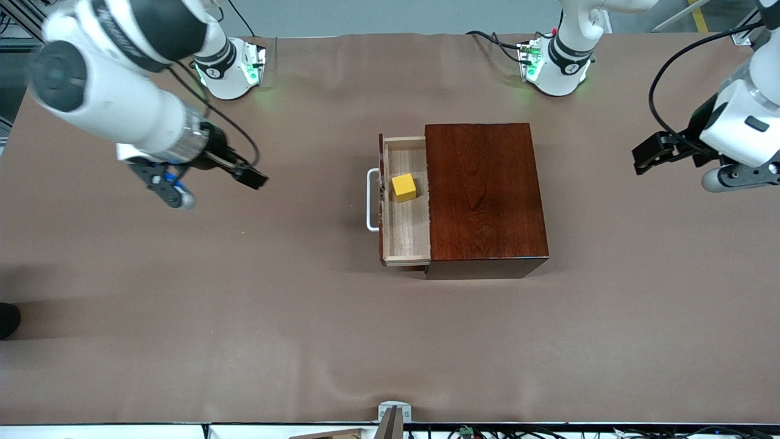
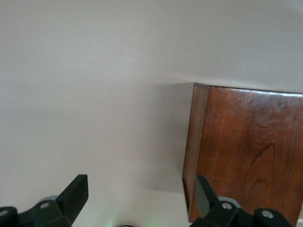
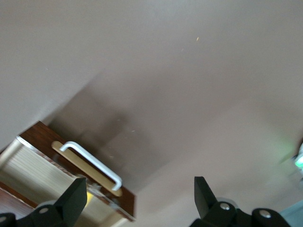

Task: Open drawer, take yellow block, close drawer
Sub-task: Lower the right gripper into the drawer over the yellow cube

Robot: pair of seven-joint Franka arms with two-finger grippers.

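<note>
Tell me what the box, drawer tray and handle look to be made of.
Box: wood with a glossy reddish-brown finish; grain and sheen show. Drawer tray: pale, unfinished-looking wood with fine grain. Handle: smooth white bar, painted metal or plastic; can't tell which.

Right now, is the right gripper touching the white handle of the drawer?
Apart. In the front view the right gripper hangs over bare table toward the right arm's end, with a wide strip of table between it and the handle of the drawer.
</note>
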